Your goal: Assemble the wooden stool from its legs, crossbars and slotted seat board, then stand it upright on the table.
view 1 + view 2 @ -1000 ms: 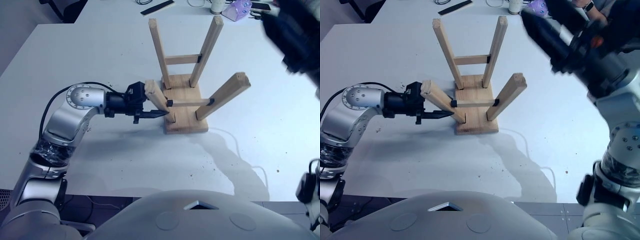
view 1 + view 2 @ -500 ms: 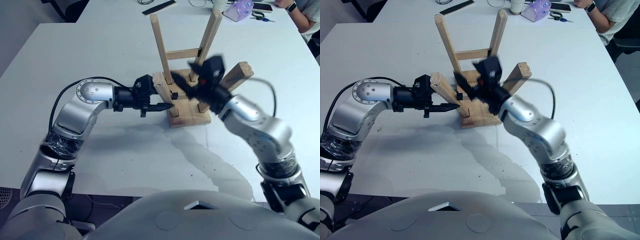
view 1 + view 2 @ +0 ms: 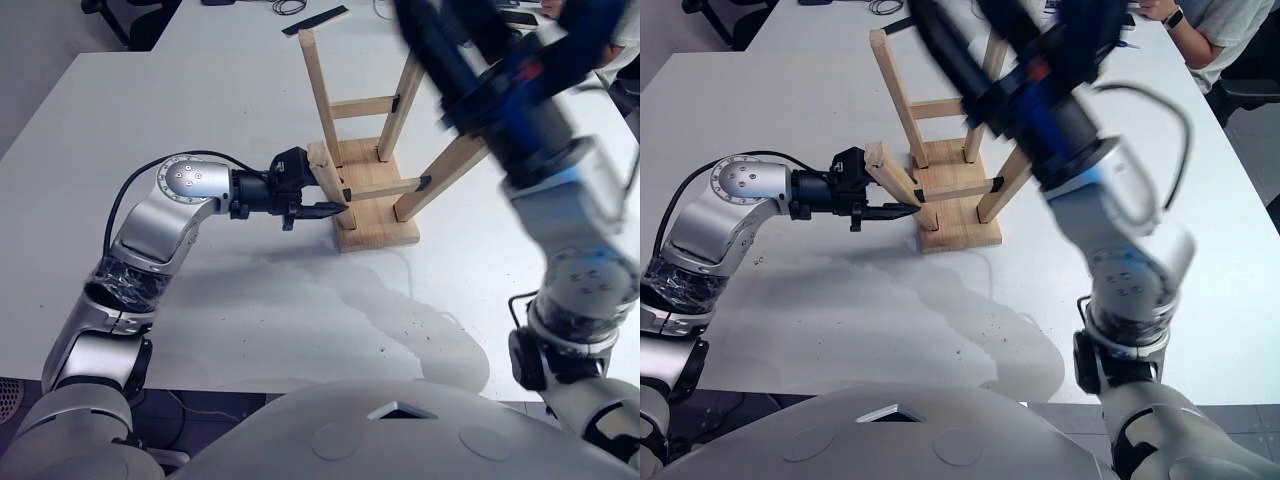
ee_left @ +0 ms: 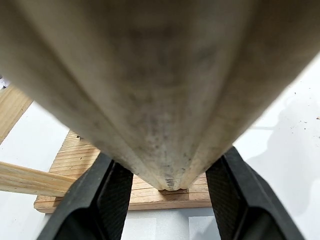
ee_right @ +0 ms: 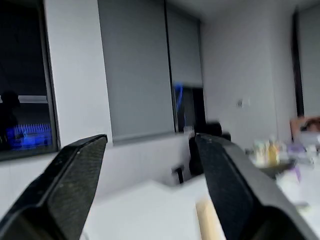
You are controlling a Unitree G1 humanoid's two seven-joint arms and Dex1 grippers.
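Note:
The wooden stool stands upside down, its seat board [image 3: 385,232] flat on the white table [image 3: 200,90], with all its legs pointing up and crossbars [image 3: 362,106] between them. My left gripper [image 3: 333,209] is shut on the near left leg [image 3: 322,168], which looms large in the left wrist view [image 4: 160,75] between the two black fingers [image 4: 107,200]. My right arm [image 3: 1070,120] is raised high over the stool and blurred. Its gripper [image 5: 150,165] is open, pointing at the room with nothing between its fingers [image 5: 75,185].
A black strip [image 3: 315,17] and a cable [image 3: 290,5] lie at the table's far edge. Bare tabletop stretches left of the stool and toward the near edge [image 3: 250,375].
Half a second ago my right gripper was down among the stool's near legs; it has swung up high above the stool. My left gripper keeps its hold on the same leg.

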